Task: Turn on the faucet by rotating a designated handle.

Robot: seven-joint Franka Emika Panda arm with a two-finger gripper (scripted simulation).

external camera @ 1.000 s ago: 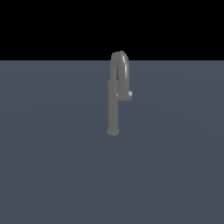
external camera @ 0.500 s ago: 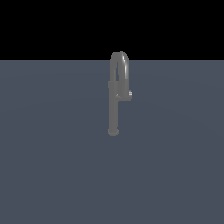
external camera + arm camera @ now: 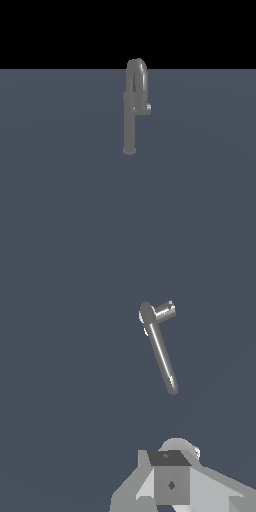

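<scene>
The faucet (image 3: 131,120) is a slim grey pipe standing upright on the flat grey-blue surface, with an arched top and a blocky collar midway. The handle (image 3: 147,107) is a short stub with a lighter tip, sticking out of the collar toward the exterior view's right. In the wrist view the faucet (image 3: 161,353) shows as a long slanted pipe, with the handle (image 3: 166,309) at its far end. My gripper (image 3: 169,458) shows only in the wrist view. Its fingers form one block with no gap, holding nothing, well apart from the faucet. The arm is out of the exterior view.
The grey-blue floor surface (image 3: 60,190) spreads flat all around the faucet. A black background lies beyond its far edge. No other objects show.
</scene>
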